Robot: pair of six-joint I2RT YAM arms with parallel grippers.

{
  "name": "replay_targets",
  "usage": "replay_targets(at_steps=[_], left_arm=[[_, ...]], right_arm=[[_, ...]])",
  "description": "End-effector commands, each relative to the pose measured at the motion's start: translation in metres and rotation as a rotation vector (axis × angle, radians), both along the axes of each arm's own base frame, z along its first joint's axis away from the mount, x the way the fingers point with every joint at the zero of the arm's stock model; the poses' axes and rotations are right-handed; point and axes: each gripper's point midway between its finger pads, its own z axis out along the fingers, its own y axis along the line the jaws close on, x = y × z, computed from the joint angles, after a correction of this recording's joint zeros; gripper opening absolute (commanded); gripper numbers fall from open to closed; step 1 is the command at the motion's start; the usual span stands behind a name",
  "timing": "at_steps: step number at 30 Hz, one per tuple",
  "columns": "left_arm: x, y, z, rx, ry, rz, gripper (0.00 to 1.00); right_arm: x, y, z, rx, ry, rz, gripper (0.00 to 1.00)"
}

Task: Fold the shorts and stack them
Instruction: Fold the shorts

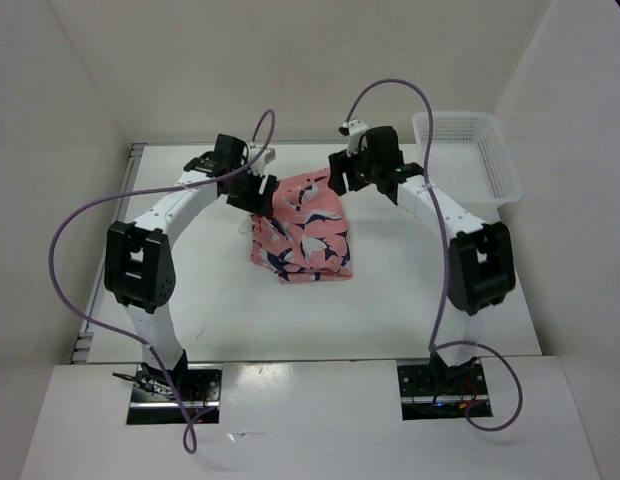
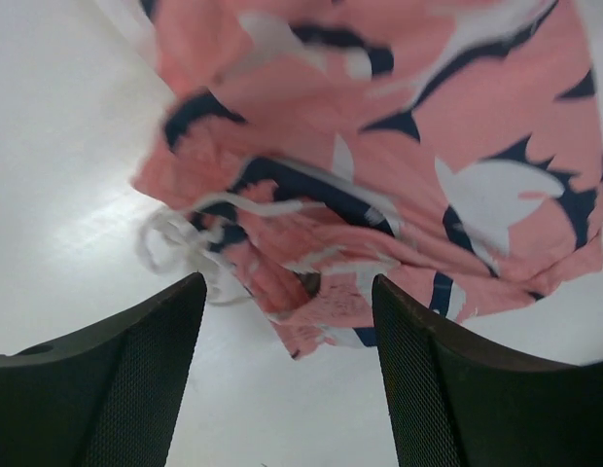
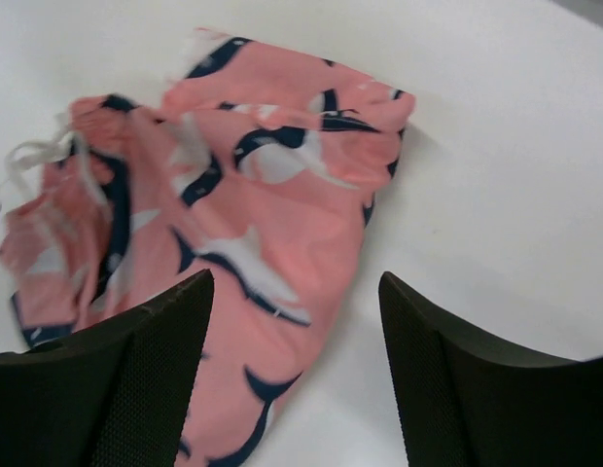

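The salmon-pink shorts point(image 1: 302, 228) with navy-and-white sharks lie folded in a bundle on the white table at the centre. My left gripper point(image 1: 252, 192) is open just above their far left corner; in the left wrist view point(image 2: 290, 292) its jaws straddle the waistband corner point(image 2: 311, 311) and the white drawstring point(image 2: 175, 238). My right gripper point(image 1: 352, 180) is open above the far right edge of the shorts; in the right wrist view point(image 3: 294, 292) the shorts point(image 3: 253, 214) lie below and left of it. Neither gripper holds anything.
A white mesh basket point(image 1: 468, 155) stands at the back right of the table. White walls close in the table point(image 1: 210, 300) at left, back and right. Purple cables loop over both arms.
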Motion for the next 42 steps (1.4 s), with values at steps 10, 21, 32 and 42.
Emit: replay_targets(at_steps=[10, 21, 32, 42], left_arm=[[-0.045, -0.022, -0.075, -0.021, 0.233, -0.092, 0.75], [-0.058, -0.016, -0.090, 0.005, 0.291, -0.083, 0.34], [-0.086, -0.014, -0.097, 0.074, 0.346, -0.097, 0.28], [-0.135, 0.016, -0.121, 0.216, 0.438, -0.068, 0.28]], right_arm=[[0.131, 0.026, -0.048, 0.199, 0.099, -0.139, 0.75], [0.130, 0.013, -0.114, 0.162, 0.234, -0.271, 0.72], [0.125, 0.026, -0.166, 0.146, 0.322, -0.378, 0.10], [0.189, 0.024, -0.109, 0.224, 0.127, -0.540, 0.00]])
